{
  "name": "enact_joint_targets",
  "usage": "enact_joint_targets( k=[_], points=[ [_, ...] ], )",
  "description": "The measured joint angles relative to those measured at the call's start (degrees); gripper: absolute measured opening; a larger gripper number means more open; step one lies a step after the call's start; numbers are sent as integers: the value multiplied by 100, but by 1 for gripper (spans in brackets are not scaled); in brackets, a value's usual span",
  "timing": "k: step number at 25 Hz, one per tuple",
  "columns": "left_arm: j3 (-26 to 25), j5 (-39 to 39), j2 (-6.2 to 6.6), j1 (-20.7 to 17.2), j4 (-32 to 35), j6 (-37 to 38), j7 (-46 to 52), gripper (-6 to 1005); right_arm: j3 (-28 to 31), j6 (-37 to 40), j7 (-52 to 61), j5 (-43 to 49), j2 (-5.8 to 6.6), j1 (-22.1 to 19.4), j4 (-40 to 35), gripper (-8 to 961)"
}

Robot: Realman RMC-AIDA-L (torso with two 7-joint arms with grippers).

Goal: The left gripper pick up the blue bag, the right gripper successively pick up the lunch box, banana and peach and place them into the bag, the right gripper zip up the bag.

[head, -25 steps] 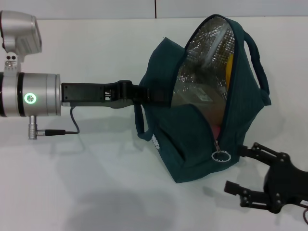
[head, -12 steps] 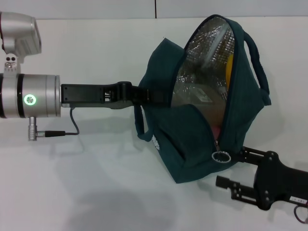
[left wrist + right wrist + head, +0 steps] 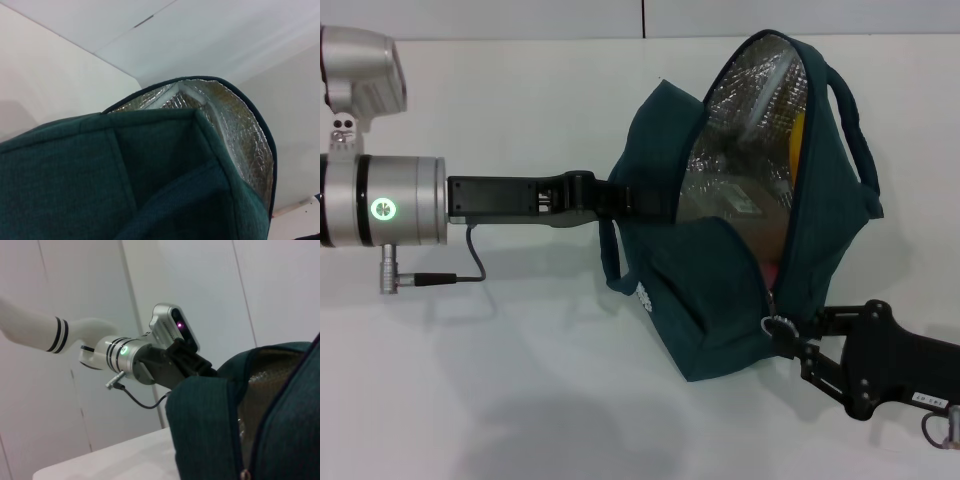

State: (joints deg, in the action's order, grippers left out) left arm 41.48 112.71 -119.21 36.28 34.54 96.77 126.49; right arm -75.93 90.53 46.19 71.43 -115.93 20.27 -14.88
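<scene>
You're at the last step: zipping the bag. It stands on the white table, held up by the left gripper, which is clamped on the bag's side fabric near the top, on the side away from the zipper end. Mouth is wide open, foil lining showing. Inside the bag you can make out a strip of yellow banana along the far wall, a bit of pink peach low near the zipper end, and the lunch box only dimly through the lining glare. So loading looks done. The right gripper is at the bag's lower corner, right at the ring zipper pull, fingers around or touching the ring; can't tell whether they've actually pinched it yet. Next move, I'd judge: confirm the pinch on the ring, then drag it up along the opening's edge toward the bag's top, away from the table, while your left arm keeps the fabric taut. The bag's long axis runs up and away from the zipper corner, with the opening facing up toward the head camera and a handle on the left and right sides.
</scene>
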Motion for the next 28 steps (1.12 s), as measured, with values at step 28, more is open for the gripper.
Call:
enact_joint_targets(
  k=[28],
  points=[
    [-14,-368,-30,-122,-227,71,-677,159,-1,820,-260,-771,60,-223,-6,8]
  ],
)
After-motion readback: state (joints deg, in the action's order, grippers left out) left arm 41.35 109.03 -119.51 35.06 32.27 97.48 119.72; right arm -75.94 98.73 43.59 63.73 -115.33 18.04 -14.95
